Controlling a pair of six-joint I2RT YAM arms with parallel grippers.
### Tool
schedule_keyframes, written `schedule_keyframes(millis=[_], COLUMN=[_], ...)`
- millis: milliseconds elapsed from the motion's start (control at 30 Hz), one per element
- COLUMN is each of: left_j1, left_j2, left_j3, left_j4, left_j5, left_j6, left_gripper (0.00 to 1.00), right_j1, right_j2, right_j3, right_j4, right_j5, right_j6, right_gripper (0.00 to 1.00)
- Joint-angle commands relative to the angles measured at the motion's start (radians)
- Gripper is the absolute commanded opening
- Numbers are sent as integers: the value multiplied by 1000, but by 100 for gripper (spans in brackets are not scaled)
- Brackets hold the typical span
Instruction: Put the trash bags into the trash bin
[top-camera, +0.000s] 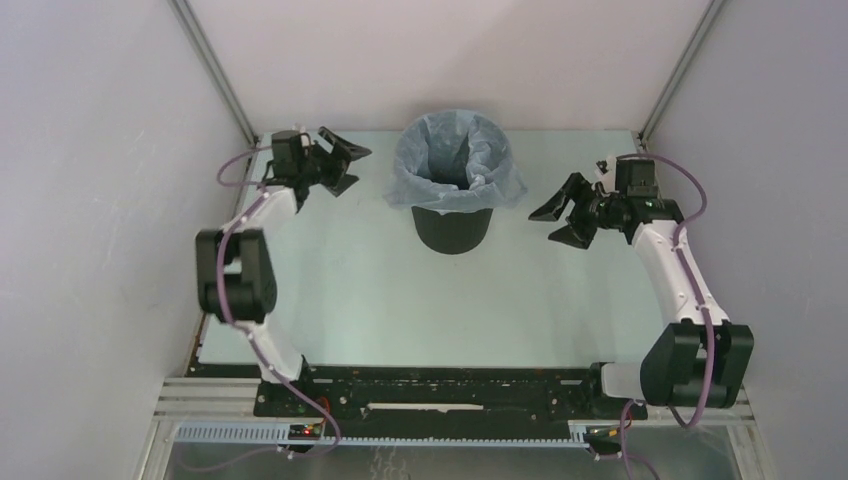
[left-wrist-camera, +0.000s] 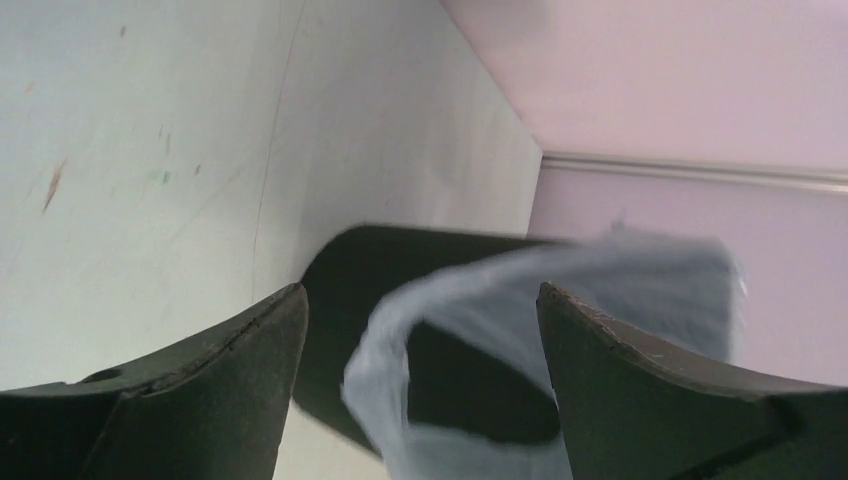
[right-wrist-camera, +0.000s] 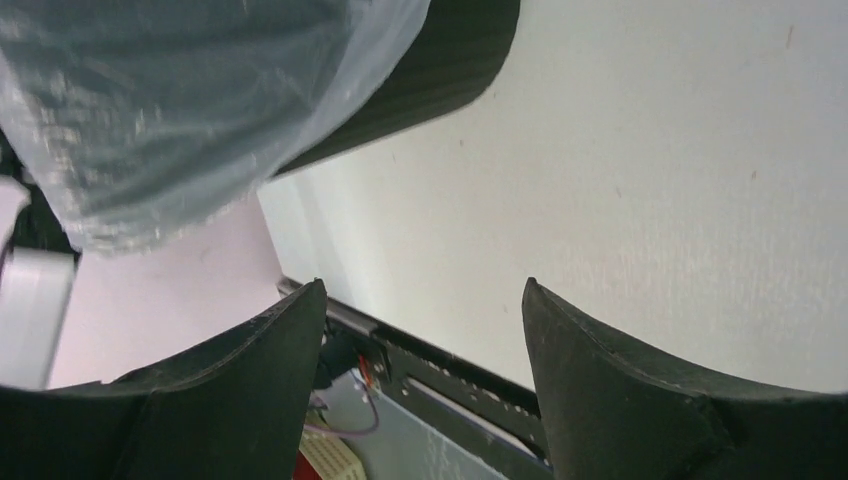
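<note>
Already inside trash bin (top-camera: 451, 228): trash bag (top-camera: 415, 172).

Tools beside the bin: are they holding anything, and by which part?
Nothing. The left tool and right tool are both open, clear of the bag and bin.

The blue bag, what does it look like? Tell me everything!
The pale blue bag is thin, see-through, wrinkly plastic. It sits inside the black bin with its mouth open, and its top edge is folded out over the rim, hanging down the outside like a skirt. Only the bin touches it. The left gripper and right gripper are open, off to either side, not touching it.
</note>
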Motion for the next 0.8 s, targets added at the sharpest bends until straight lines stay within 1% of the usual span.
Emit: schedule_keyframes(millis=[0, 67, 167, 233, 300, 367, 467, 533, 667, 767], left_j1=[-50, -78, -129, -165, -197, -228, -263, -288, -334, -368], left_j2=[202, 334, 481, 566, 629, 662, 682, 678, 643, 583], left_j3=[174, 301, 432, 519, 565, 582, 582, 554, 440, 315], left_j4=[349, 383, 449, 430, 436, 454, 471, 507, 612, 679], left_j5=[49, 78, 117, 138, 152, 162, 194, 210, 232, 231], left_j6=[-165, -208, -306, -341, -382, -399, -411, -425, -482, -528], left_gripper=[88, 88, 86, 85, 84, 83, 83, 83, 81, 80], right_j1=[25, 23, 17, 9, 10, 14, 30, 48, 127, 176], right_j2=[-103, -128, -168, -204, -225, -235, -232, -223, -188, -142], right_j3=[11, 10, 13, 22, 45, 73, 123, 157, 248, 336], right_j4=[-137, -161, -149, -130, -114, -104, -94, -87, -102, -132], right_j5=[8, 24, 22, 10, 16, 25, 33, 45, 105, 150], right_j6=[-115, -121, -105, -86, -74, -71, -65, -66, -90, -111], right_gripper=[81, 81, 81, 81, 81, 81, 80, 80, 79, 76])
